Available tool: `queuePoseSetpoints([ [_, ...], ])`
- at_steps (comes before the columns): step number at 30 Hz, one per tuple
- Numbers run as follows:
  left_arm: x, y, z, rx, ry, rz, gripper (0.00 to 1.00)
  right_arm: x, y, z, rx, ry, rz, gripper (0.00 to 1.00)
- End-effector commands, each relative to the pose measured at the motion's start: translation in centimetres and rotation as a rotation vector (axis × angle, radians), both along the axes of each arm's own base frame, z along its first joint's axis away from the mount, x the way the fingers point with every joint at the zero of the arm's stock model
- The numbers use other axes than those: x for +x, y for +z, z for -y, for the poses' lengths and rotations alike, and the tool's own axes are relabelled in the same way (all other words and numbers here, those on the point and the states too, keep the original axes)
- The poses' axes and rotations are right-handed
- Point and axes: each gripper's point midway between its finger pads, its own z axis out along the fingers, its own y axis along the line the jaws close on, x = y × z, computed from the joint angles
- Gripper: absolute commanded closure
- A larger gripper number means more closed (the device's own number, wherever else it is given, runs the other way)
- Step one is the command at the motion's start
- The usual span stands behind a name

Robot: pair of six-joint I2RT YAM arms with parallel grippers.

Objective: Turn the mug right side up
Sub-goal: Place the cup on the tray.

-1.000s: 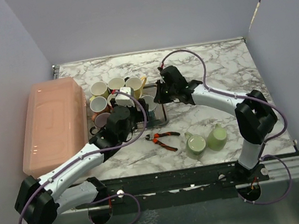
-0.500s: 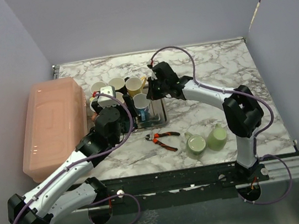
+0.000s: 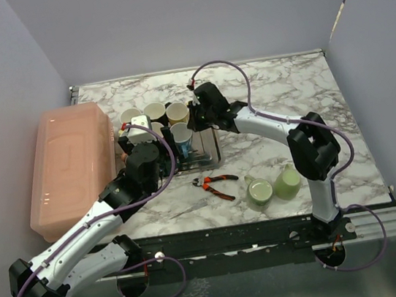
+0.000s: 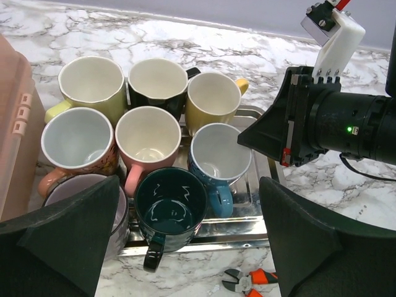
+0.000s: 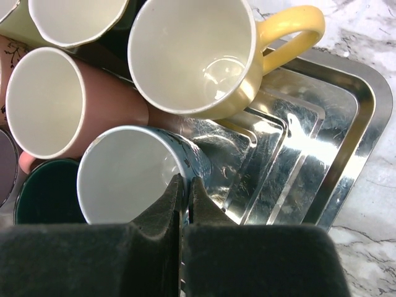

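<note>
A blue mug (image 3: 184,137) stands mouth up on the metal tray (image 3: 212,155), white inside, its handle toward the near side. It shows in the left wrist view (image 4: 218,158) and the right wrist view (image 5: 133,176). My right gripper (image 3: 194,119) is shut on its rim on the right side (image 5: 184,185), one finger inside and one outside. My left gripper (image 3: 150,149) is open and empty, held above the tray's near edge, with a dark teal mug (image 4: 171,204) between its fingers (image 4: 68,238) from above.
Several other upright mugs crowd the tray's left part: yellow (image 4: 213,99), black (image 4: 158,80), pink (image 4: 147,137), yellow-green (image 4: 91,83). A pink lidded box (image 3: 71,166) stands at the left. Orange-handled pliers (image 3: 216,183) and two green mugs (image 3: 260,191) lie near the front.
My right gripper has moved left and back over the tray with the blue mug, which now stands mouth up. My left arm has drawn back to the left, away from that mug.
</note>
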Motion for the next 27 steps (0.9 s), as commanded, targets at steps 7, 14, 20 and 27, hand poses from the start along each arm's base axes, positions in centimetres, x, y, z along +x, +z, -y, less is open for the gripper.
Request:
queuePoseSetpoints([
  [7,0.0,1.4,-0.9,0.003,0.037,0.021,0.04,2.0,1.6,-2.7,0.060,-0.016,0.062,0.99],
  [14,0.0,1.3,-0.6,0.008,0.016,0.012,0.02,2.1,2.0,-2.8,0.069,-0.036,0.046,0.97],
  [20,-0.2,1.6,0.1,-0.002,-0.028,0.011,0.01,0.9,5.9,-1.4,0.114,-0.065,0.079,0.57],
  [27,-0.7,2.1,1.0,-0.038,-0.091,0.014,0.01,-1.9,9.0,4.2,0.040,-0.196,0.082,0.44],
])
